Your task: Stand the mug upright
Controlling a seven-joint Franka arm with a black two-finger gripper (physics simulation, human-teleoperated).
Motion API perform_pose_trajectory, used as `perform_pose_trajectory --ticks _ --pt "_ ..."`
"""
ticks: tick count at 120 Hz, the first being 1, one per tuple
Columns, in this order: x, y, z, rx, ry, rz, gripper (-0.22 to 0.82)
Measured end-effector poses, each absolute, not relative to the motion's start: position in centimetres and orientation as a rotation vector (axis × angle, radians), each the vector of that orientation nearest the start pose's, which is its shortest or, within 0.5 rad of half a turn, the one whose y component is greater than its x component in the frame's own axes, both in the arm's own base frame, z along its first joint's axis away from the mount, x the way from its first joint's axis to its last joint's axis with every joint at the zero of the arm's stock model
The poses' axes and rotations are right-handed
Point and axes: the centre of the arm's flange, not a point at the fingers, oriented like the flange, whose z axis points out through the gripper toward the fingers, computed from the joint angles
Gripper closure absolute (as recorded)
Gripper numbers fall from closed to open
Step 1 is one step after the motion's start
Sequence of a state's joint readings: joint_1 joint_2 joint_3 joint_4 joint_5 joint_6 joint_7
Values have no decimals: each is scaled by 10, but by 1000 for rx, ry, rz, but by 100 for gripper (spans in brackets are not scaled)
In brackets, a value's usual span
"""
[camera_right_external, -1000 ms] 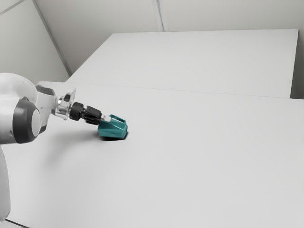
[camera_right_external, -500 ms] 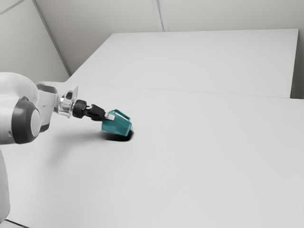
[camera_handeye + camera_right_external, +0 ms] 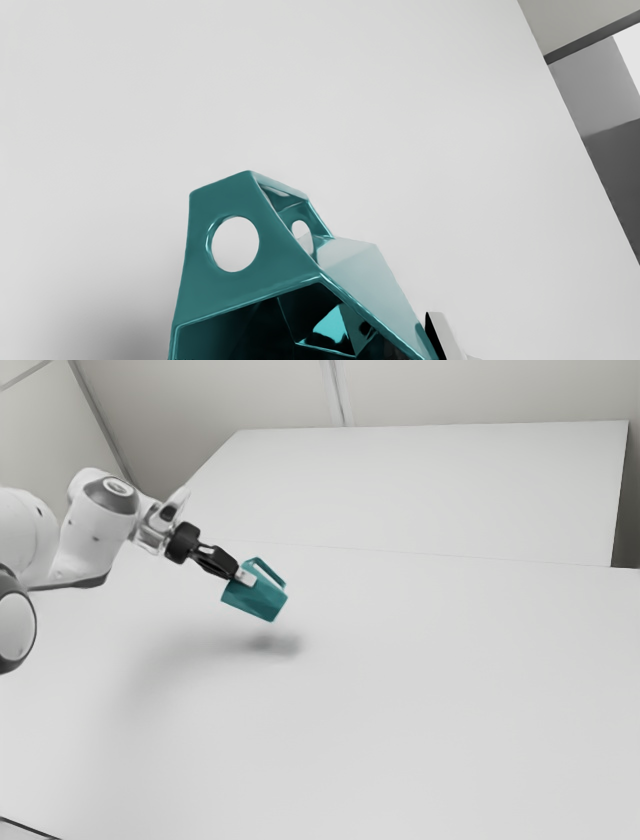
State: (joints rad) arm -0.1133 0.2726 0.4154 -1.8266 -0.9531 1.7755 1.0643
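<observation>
While the mug [image 3: 262, 601] hangs tilted, mouth toward the gripper [image 3: 243, 575], it is pinched firmly there; shadow [image 3: 272, 646] below on the table [image 3: 430, 690], clearance presumably meant for swinging the base down before lowering

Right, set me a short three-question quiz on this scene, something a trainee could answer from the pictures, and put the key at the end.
1. Multiple choice: how does the gripper have the mug in relation to the table?
a) lying on it
b) raised over it
c) hanging past its edge

2. True or false: the mug is fully upright.

3. Fill in the blank: in the wrist view, the broad face of the mug's handle is pierced by a round ____.

Key: 1 b; 2 false; 3 hole
</observation>
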Motion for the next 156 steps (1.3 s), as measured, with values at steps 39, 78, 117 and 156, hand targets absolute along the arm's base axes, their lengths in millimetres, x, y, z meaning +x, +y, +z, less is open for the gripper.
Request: perform_pose_trajectory --ticks 39,78,117,156 --pt "613 76 408 2664 -615 252 79" --pt "626 70 398 2836 -588 276 79" --pt "625 56 395 2935 -586 251 79" --pt "599 43 388 3018 -573 200 79"
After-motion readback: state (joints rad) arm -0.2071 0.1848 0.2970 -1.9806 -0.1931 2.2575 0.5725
